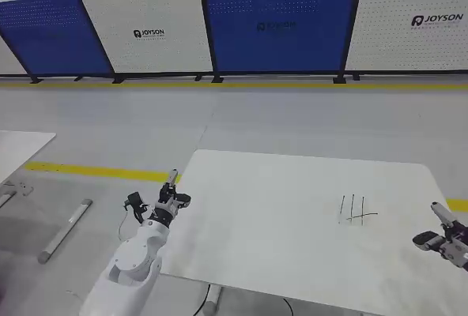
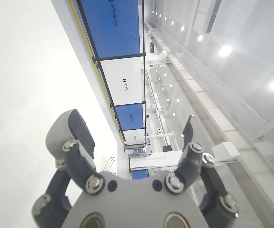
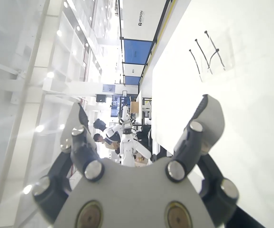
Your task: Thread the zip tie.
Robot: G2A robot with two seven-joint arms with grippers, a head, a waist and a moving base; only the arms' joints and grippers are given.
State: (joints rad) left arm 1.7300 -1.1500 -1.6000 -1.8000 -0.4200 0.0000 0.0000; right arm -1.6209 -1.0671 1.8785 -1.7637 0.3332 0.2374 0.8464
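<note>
On the right part of the white table (image 1: 281,237), four black zip ties (image 1: 352,209) are lying loose. Three are lying side by side, running far to near, and a fourth is crossing their near ends. At the table's left edge the left gripper (image 2: 131,115) is hanging with its fingers spread wide, gripping nothing, well apart from the ties. At the near right edge the right gripper (image 3: 143,103) is likewise gaping and holding nothing, nearer the ties but not touching them.
</note>
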